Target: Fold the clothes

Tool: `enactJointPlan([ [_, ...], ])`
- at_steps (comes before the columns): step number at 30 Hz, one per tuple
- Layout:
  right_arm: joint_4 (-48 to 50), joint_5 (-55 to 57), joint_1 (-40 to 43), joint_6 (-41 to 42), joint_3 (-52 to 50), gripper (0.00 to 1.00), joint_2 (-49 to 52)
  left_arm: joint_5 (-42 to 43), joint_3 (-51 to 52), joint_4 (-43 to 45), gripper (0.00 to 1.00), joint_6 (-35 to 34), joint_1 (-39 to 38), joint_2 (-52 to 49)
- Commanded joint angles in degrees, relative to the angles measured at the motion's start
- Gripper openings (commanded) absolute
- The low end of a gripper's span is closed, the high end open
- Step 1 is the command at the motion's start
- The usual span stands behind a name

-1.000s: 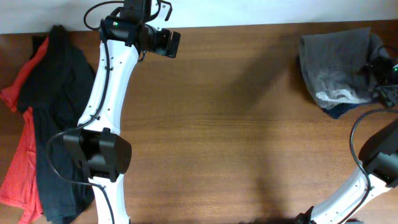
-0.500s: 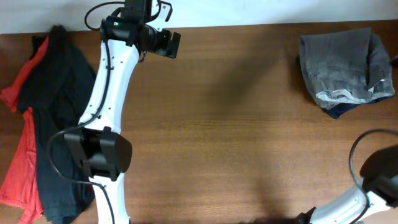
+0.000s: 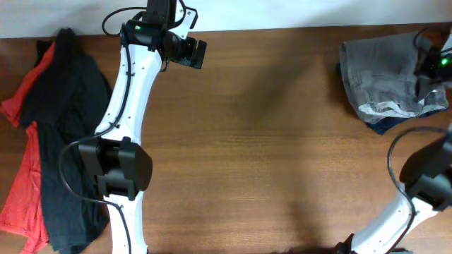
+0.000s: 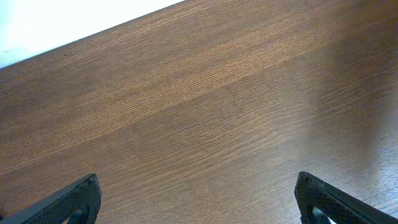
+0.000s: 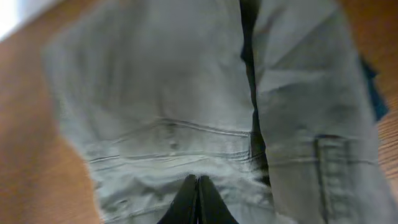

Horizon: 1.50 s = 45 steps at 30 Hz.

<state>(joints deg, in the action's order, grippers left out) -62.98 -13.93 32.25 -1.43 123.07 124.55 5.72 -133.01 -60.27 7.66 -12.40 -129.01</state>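
Note:
The clothes on the right are taupe shorts (image 3: 385, 70), lying folded at the table's far right with a pale hem showing at their front edge. My right gripper (image 3: 426, 65) hovers over their right part. In the right wrist view its fingers (image 5: 198, 180) are pressed together, tips just above the shorts (image 5: 174, 81); I see no cloth between them. My left gripper (image 3: 198, 53) is at the table's back edge, far from the shorts. It stands wide open (image 4: 202, 208) over bare wood.
A black garment (image 3: 67, 127) lies over a red one (image 3: 25, 169) at the table's left edge. A navy piece (image 3: 387, 125) peeks out under the shorts. The white wall runs along the back edge. Both arm bases stand at the front.
The right gripper has gone from open to shut. Its arm left the shorts' right side, went out of view, and is now over their upper right. The left arm shifted slightly.

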Motion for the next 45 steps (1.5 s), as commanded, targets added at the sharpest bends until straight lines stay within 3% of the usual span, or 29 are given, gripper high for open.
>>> enactJointPlan([
  [1,0.48,1.09,2.27,1.90,0.11,0.04,0.66,-0.20,-1.01,0.22,0.99,-0.48,0.04,-0.55],
  [17,2.36,2.67,9.99,5.14,-0.07,0.04,11.91,-0.20,-1.01,0.22,0.99,-0.48,0.04,-0.55],
  [23,4.90,2.27,12.00,6.64,0.24,0.04,11.61,-0.20,-1.01,0.20,0.99,-0.48,0.04,-0.57],
  [32,4.55,-7.72,11.58,4.26,4.28,0.05,5.03,-0.22,-1.01,0.20,0.99,-0.48,0.07,-0.55],
  [35,4.55,-11.30,10.12,-1.84,7.17,0.12,1.55,-0.22,-1.01,0.26,0.99,-0.48,0.09,-0.57],
  [39,5.57,-12.59,5.62,-10.40,8.41,0.33,0.31,-0.20,-1.01,0.87,0.99,-0.48,0.04,-0.57],
  [40,5.53,-11.85,3.19,-13.81,8.35,0.47,0.85,-0.22,-1.01,1.11,0.99,-0.48,0.04,-0.57],
  [42,5.60,-7.85,0.00,-15.10,8.31,0.57,2.21,-0.22,-1.01,1.31,0.99,-0.48,0.04,-0.59],
  [45,6.01,-0.37,-3.72,-15.06,8.28,0.64,4.61,-0.22,-1.01,1.31,0.99,-0.48,0.04,-0.61],
])
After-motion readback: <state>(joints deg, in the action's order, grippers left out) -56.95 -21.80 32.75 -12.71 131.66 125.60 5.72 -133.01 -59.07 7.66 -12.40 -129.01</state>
